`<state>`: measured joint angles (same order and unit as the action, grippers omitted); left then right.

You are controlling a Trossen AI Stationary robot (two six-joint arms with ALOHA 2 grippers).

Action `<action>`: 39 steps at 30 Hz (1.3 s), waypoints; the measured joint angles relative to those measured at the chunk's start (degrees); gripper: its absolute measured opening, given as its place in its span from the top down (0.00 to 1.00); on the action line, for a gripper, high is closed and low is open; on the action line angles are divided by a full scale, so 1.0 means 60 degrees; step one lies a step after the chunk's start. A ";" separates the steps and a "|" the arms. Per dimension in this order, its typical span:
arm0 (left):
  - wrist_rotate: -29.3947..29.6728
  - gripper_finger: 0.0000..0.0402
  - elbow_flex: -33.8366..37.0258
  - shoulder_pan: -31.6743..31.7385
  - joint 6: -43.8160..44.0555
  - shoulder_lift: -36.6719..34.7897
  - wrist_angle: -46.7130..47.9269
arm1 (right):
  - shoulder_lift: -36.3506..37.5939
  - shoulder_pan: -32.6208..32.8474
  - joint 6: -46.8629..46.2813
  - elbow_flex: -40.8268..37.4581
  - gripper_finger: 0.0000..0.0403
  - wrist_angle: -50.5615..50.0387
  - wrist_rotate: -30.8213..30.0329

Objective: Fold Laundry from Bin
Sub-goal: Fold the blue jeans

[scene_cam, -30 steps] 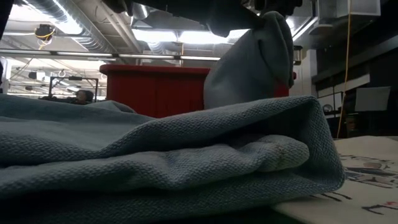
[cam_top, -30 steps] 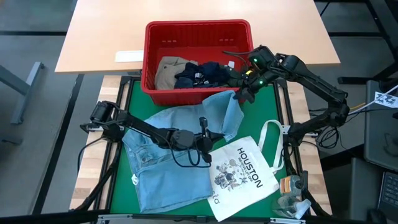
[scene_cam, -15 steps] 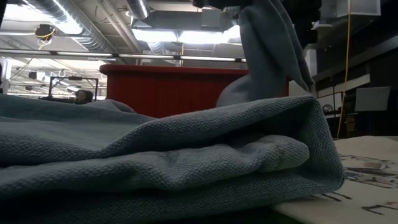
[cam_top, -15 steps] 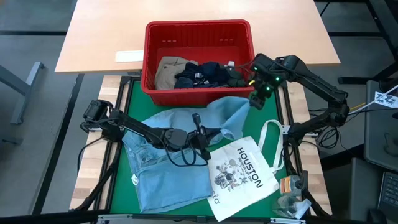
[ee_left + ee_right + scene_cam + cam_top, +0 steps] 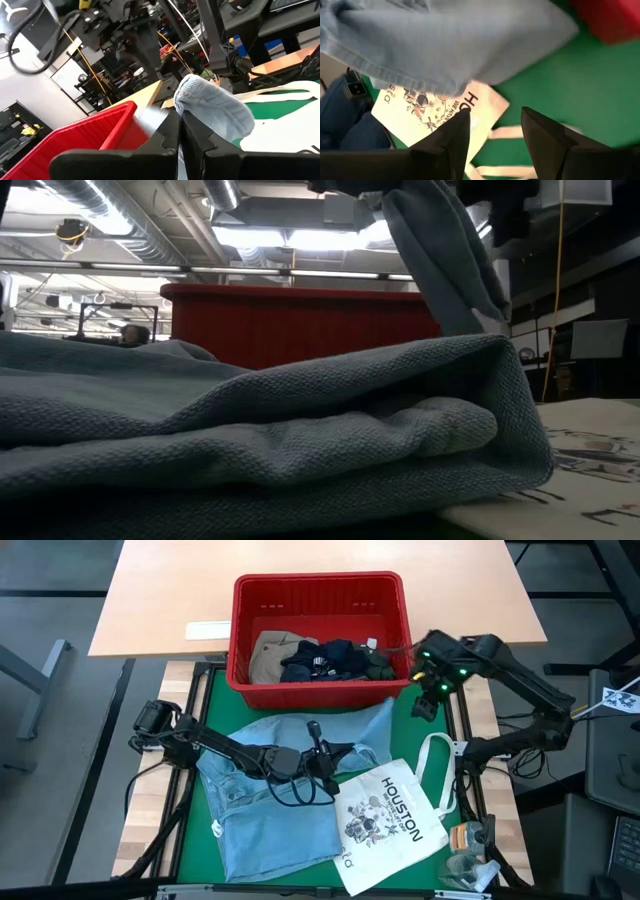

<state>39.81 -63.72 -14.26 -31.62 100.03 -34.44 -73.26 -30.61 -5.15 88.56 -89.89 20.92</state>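
honestly, barely started — my left pincer (image 5: pixel 322 745) is pinching the light blue denim (image 5: pixel 262 802) over the green tabletop (image 5: pixel 425 765), my right pincer (image 5: pixel 424 705) hangs spread and empty. navy, khaki and green pieces sit unfolded in the bin (image 5: pixel 318 588).

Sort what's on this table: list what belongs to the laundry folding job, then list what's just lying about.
Part of the job:
light blue denim garment, pinched by the shut left gripper
navy garment, in the bin
khaki-tan garment, in the bin
red bin
right gripper, open and holding nothing

Just lying about:
white HOUSTON tote bag
white strip on the wooden table
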 joint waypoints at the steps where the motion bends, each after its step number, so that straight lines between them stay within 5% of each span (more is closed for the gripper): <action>1: 0.0000 1.00 0.0000 0.0000 0.0000 0.0000 0.0004 | 0.0334 0.0000 -0.0331 -0.0275 0.56 0.0000 -0.0059; 5: 0.0007 1.00 0.0000 0.0000 0.0000 0.0000 0.0004 | 0.1726 0.0000 -0.1803 -0.1881 0.56 0.0451 -0.0071; 10: 0.0007 1.00 0.0000 0.0000 0.0000 0.0000 0.0011 | 0.3303 -0.0004 -0.3928 -0.4355 0.56 0.3246 0.0052; 14: 0.0006 1.00 0.0000 0.0000 0.0000 0.0000 0.0015 | 0.4092 -0.0007 -0.5331 -0.5955 0.56 0.5537 0.1464; 18: 0.0004 1.00 0.0000 0.0000 0.0000 0.0000 0.0015 | 0.4194 0.0000 -0.5924 -0.7004 0.56 0.6298 0.2535; 33: 0.0000 1.00 0.0000 0.0000 0.0029 0.0000 0.0015 | 0.4109 0.0028 -0.7071 -0.9124 0.56 0.9131 0.2945; 39: 0.0000 1.00 0.0000 0.0000 0.0033 0.0000 0.0014 | 0.4106 0.0993 -0.8101 -0.9617 0.56 1.0201 0.2416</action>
<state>39.81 -63.72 -14.26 -31.42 100.03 -34.35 -48.62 -24.65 -53.75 30.86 -28.68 35.41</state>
